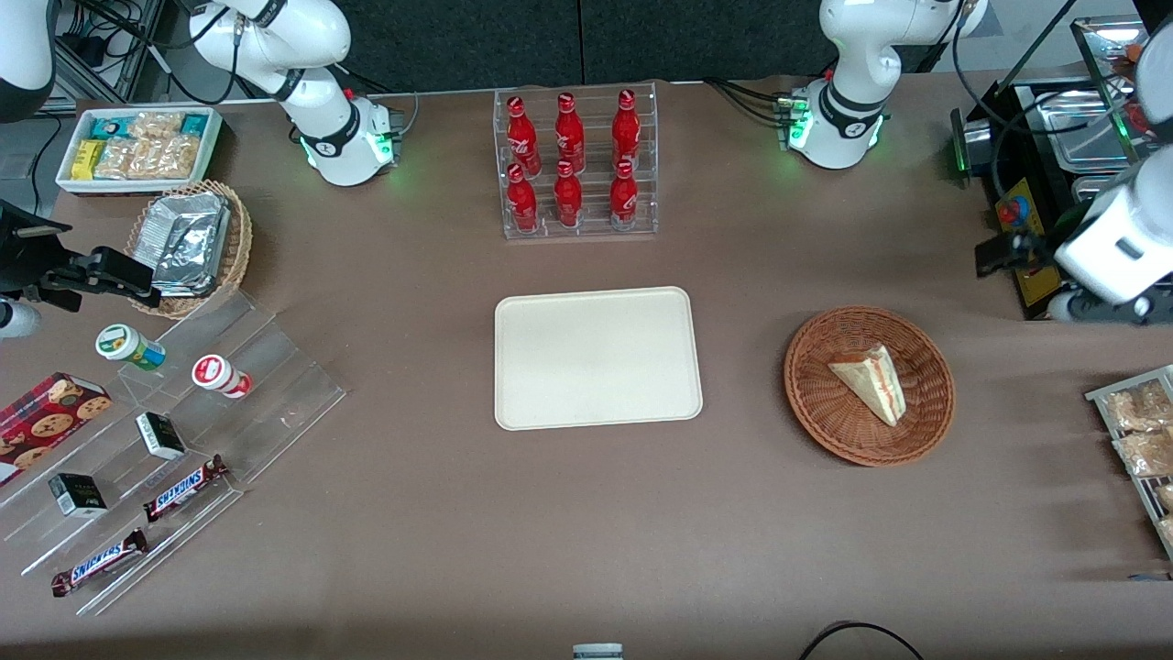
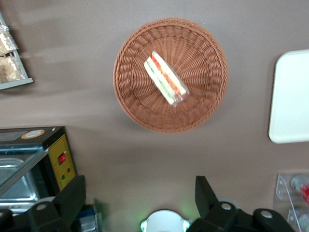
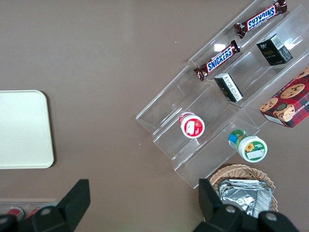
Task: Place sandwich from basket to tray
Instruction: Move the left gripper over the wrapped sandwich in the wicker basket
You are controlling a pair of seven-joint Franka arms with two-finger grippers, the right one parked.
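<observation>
The sandwich (image 1: 873, 381) (image 2: 165, 78), a wrapped pale wedge with red-orange filling stripes, lies alone in the round reddish-brown wicker basket (image 1: 816, 403) (image 2: 203, 108). The cream tray (image 1: 596, 357) (image 2: 292, 96) lies flat and bare in the middle of the table, beside the basket toward the parked arm's end. My gripper (image 1: 1003, 253) (image 2: 140, 198) hangs open and holds nothing. It is above the table, farther from the front camera than the basket and toward the working arm's end, well apart from the sandwich. Its dark fingers (image 2: 72, 195) stand wide apart.
A clear rack of red bottles (image 1: 575, 165) stands farther from the camera than the tray. A black appliance with metal pans (image 1: 1054, 165) and a wire rack of snack bags (image 1: 1136, 431) sit at the working arm's end. A clear stepped stand of snacks (image 1: 174, 449) lies toward the parked arm's end.
</observation>
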